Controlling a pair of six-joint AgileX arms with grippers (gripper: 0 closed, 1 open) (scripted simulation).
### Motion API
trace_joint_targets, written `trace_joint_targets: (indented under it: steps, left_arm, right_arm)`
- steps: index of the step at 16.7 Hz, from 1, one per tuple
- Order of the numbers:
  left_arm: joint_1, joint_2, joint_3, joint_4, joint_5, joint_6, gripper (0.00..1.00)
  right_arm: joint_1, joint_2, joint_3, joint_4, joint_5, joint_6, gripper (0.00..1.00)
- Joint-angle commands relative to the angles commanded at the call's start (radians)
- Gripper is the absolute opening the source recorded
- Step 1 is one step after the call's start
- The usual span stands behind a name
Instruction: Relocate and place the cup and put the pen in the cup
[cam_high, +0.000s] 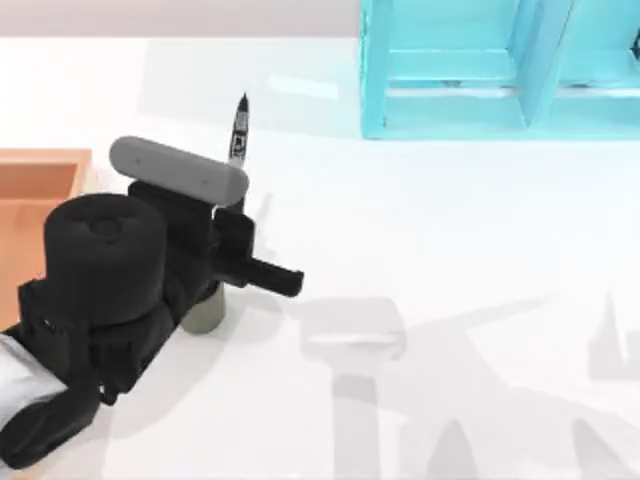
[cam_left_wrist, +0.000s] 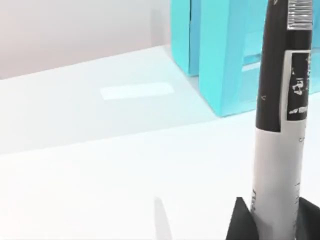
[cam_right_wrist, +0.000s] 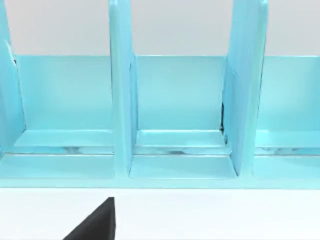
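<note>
1. At the table's left side, the left gripper (cam_high: 240, 262) clamps the pen (cam_high: 239, 130) by its pale barrel, black cap up.
2. Held upright, I reckon, so it drops straight into the cup (cam_high: 203, 312).
3. The cup stands just beneath the arm, part hidden.
4. The right gripper (cam_right_wrist: 95, 222) faces the blue rack (cam_right_wrist: 175, 115); its grip I cannot tell.

Overhead view down onto table (cam_high: 420, 240); both wrist views close, low, seemingly facing the turquoise rack (cam_high: 500, 70).
</note>
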Motion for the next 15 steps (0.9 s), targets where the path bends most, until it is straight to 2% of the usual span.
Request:
trace_joint_targets:
  steps: [4,7,10,15]
  left_arm:
    - [0.036,-0.169,-0.223,0.317,0.004,0.068,0.00]
    - [0.054,-0.259,-0.325,0.472,0.010,0.101,0.00]
    - [0.061,-0.297,-0.365,0.535,0.013,0.114,0.00]
    - [0.058,-0.293,-0.363,0.533,0.012,0.115,0.00]
  right_arm:
    - [0.000,0.000,0.000,0.000,0.000,0.000,1.00]
    - [0.000,0.000,0.000,0.000,0.000,0.000,1.00]
    - [0.000,0.000,0.000,0.000,0.000,0.000,1.00]
    - [0.000,0.000,0.000,0.000,0.000,0.000,1.00]
